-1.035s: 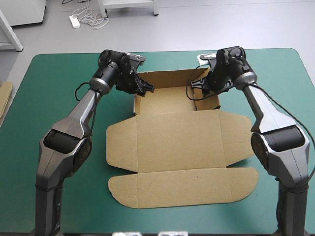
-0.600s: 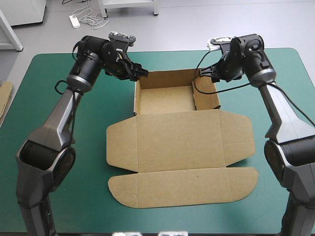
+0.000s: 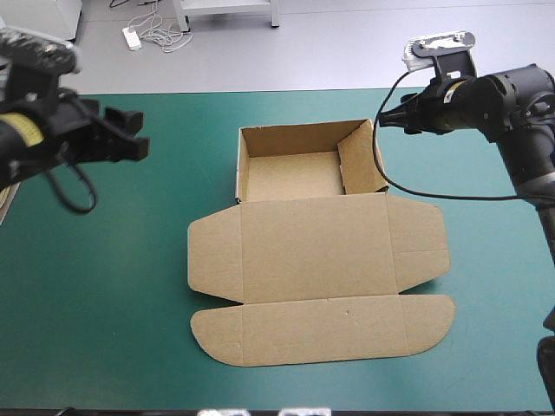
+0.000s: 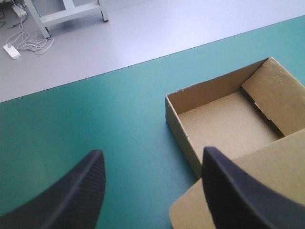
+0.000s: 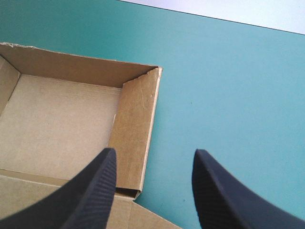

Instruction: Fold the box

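Observation:
The brown box [image 3: 316, 251] lies mid-table as an open tray [image 3: 290, 173] with its walls raised; its lid [image 3: 321, 334] and side flaps rest flat toward the near edge. The tray's right wall [image 3: 360, 160] leans slightly inward. My left gripper [image 3: 126, 143] hovers open, well left of the tray, holding nothing. In the left wrist view that gripper [image 4: 152, 191] stands open with the tray [image 4: 224, 119] ahead of it. My right gripper [image 3: 388, 119] is raised beyond the tray's far right corner. The right gripper [image 5: 152, 191] is open over bare table to the right of the tray.
The table's far edge [image 3: 286, 90] runs just behind the tray. Bands of teal-green cover [image 3: 104, 260] lie on both sides of the box. Grey floor shows beyond the table.
Both arms have pulled away from the tray's far corners, lifting up and outward, the left one far to the left, the right one to the right. The box has stayed in place.

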Robot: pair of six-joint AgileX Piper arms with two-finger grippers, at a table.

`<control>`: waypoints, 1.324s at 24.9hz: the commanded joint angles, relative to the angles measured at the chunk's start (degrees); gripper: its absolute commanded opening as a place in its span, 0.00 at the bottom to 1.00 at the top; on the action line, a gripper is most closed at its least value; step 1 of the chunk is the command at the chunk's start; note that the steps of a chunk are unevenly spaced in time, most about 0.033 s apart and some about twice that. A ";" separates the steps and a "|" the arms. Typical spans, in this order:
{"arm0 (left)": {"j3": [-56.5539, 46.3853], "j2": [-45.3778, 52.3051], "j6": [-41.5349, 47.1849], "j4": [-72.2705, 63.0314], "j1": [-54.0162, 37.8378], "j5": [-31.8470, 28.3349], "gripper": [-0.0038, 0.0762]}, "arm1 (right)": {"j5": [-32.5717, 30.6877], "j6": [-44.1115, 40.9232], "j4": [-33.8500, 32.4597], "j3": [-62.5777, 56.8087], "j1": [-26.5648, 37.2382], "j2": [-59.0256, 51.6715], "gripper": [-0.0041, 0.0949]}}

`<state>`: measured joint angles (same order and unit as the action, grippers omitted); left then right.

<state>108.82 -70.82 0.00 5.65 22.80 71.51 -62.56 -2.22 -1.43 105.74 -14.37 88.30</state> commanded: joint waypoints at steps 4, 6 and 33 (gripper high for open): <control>-25.29 29.21 5.72 0.09 0.31 -2.87 0.57 | 6.41 1.48 -0.40 -6.78 0.25 -6.38 0.52; -31.94 36.12 5.72 -0.82 0.20 -2.74 0.54 | 6.04 1.57 0.00 -6.78 0.14 -6.38 0.52; -43.68 42.83 -2.27 -1.83 0.20 0.79 0.51 | -8.90 -0.89 1.43 20.16 -0.72 26.35 0.71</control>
<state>64.15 -27.02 -2.38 4.33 22.87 71.57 -71.41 -4.03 0.74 124.07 -15.58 117.12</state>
